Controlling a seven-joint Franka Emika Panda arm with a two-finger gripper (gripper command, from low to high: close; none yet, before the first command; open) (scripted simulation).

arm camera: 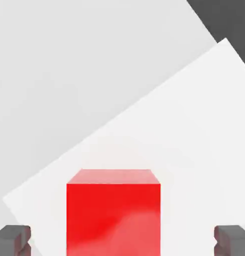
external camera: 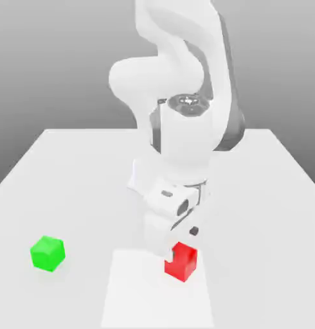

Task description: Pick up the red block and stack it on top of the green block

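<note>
White and matte, the worktop (external camera: 70,173) spreads under a plain grey backdrop, with a brighter white panel (external camera: 141,295) at its near edge. The red block (external camera: 181,261) sits on that panel, directly beneath the white arm, whose fingers (arm camera: 12,239) stand spread, one on either side of it. The green block (external camera: 47,252) rests well apart toward the exterior view's left.

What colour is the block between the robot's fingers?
Bright red block, seen best in the hand view.

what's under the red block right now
The red block sits on the white table, on a paler rectangular patch. The surface directly beneath it is covered by the block itself.
</note>
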